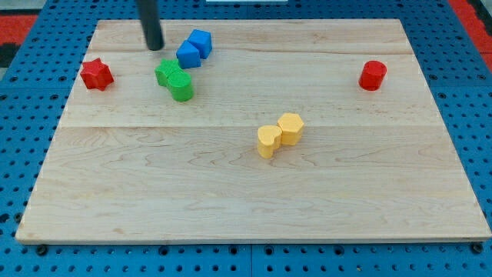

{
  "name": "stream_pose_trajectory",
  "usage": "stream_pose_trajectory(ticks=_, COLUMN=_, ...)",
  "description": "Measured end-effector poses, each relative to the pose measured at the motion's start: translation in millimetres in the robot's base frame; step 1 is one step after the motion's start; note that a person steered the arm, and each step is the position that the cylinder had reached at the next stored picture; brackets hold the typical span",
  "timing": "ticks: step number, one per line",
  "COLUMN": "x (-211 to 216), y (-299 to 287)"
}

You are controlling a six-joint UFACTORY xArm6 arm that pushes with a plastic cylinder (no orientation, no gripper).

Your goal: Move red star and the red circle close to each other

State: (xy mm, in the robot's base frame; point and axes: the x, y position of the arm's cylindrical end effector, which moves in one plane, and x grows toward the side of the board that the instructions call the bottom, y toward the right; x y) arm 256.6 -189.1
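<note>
The red star [97, 74] lies near the board's left edge in the upper part of the view. The red circle [373, 75], a short cylinder, stands far off at the view's right, at about the same height. My tip [155, 46] is at the end of the dark rod coming down from the view's top. It sits to the right of and a little above the red star, with a gap between them, and just left of the blue blocks. It touches no block.
Two blue blocks [194, 48] sit together right of my tip. Two green blocks [174, 80] touch just below them. Two yellow blocks [280, 133] sit together near the board's middle. The wooden board [254, 200] lies on a blue pegboard.
</note>
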Motion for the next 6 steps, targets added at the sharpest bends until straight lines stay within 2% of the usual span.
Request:
stream_pose_trajectory(ticks=1, x=34, y=-46)
stream_pose_trajectory(ticks=2, x=67, y=-54)
stream_pose_trajectory(ticks=4, x=68, y=-60)
stream_pose_trajectory(ticks=5, x=52, y=-64)
stream_pose_trajectory(ticks=6, x=51, y=-115)
